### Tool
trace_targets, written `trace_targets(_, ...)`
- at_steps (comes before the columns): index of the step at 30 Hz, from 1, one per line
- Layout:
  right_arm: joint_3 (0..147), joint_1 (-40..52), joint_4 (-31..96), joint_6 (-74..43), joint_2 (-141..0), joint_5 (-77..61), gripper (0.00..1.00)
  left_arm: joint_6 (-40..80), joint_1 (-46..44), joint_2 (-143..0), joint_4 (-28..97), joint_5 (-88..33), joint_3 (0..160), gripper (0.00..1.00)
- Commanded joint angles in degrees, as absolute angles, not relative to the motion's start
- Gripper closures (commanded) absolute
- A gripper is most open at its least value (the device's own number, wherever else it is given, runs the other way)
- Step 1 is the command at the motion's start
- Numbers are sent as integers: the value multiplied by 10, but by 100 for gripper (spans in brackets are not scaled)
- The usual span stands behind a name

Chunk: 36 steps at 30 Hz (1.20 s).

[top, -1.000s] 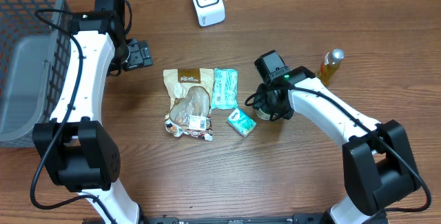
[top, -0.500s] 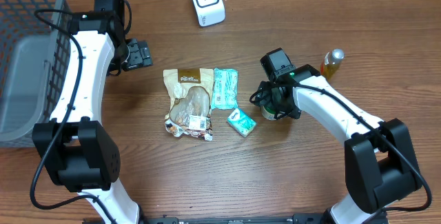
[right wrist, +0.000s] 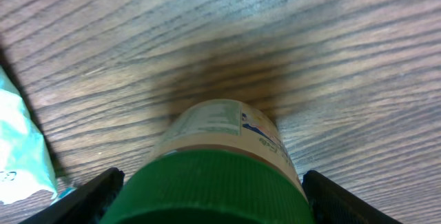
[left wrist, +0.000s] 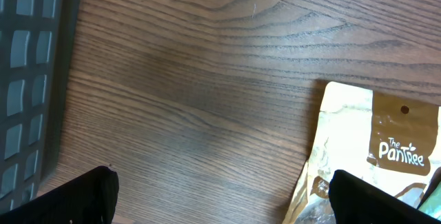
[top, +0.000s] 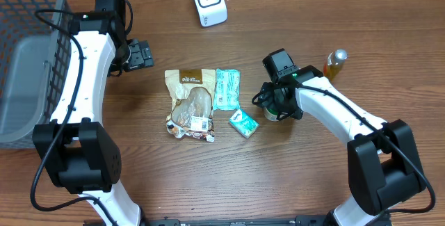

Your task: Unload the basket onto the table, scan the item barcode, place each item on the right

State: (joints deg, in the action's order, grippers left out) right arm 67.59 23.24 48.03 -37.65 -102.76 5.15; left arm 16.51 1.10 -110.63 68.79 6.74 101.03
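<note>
A jar with a green lid and a pale label stands upright on the wood table. My right gripper straddles its lid, open, one dark finger close to each side. In the overhead view the right gripper hides most of this jar. The white barcode scanner stands at the table's far edge. My left gripper hovers open and empty over bare wood, left of a brown snack pouch. In the left wrist view its gripper has that pouch by its right finger.
A teal packet and a small teal box lie between the pouch and the jar. A yellow bottle stands behind my right arm. A dark wire basket fills the left edge.
My right arm shifted a little to the right during the first half second and has held still since. The left arm has not moved.
</note>
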Motion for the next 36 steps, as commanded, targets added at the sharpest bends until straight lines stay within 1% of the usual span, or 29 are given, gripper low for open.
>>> trace_targets(1, 657, 231, 476, -375, -1030, 55, 21, 163, 7, -1098, 687, 75, 1020, 0)
trace_targets(4, 652, 231, 468, -375, -1030, 51, 23, 163, 7, -1098, 687, 75, 1020, 0)
trace_targets(6, 652, 231, 468, -375, -1030, 51, 28, 163, 7, -1098, 687, 75, 1020, 0)
trace_targets(7, 653, 231, 468, -375, -1030, 51, 32, 163, 7, -1098, 687, 75, 1020, 1)
trace_targets(11, 662, 231, 468, -374, -1030, 51, 40, 163, 7, -1098, 687, 75, 1020, 0)
trace_targets(13, 670, 231, 468, -373, -1030, 51, 40, 163, 7, -1098, 687, 75, 1020, 1)
trace_targets(16, 676, 231, 467, -370, -1030, 51, 36, 163, 7, -1098, 687, 75, 1020, 0)
trace_targets(17, 676, 231, 467, -370, -1030, 51, 36, 163, 7, -1098, 687, 75, 1020, 0)
trace_targets(19, 679, 230, 468, -368, -1030, 51, 42, 163, 7, -1098, 687, 75, 1020, 1)
trace_targets(20, 685, 230, 473, -361, -1029, 50, 48, 163, 7, -1098, 687, 75, 1020, 0)
trace_targets(21, 694, 229, 484, -357, -1028, 51, 50, 163, 7, -1098, 687, 75, 1020, 1)
trace_targets(26, 782, 213, 593, -355, -1023, 35, 53, 163, 7, -1098, 687, 75, 1020, 0)
trace_targets(31, 869, 179, 711, -355, -1022, -72, 54, 163, 7, -1098, 687, 75, 1020, 1)
trace_targets(33, 883, 165, 739, -350, -1022, -138, 58, 163, 7, -1098, 687, 75, 1020, 0)
trace_targets(34, 884, 159, 745, -329, -1022, -188, 60, 163, 7, -1098, 687, 75, 1020, 0)
trace_targets(36, 884, 153, 757, -296, -1022, -272, 62, 163, 7, -1098, 687, 75, 1020, 1)
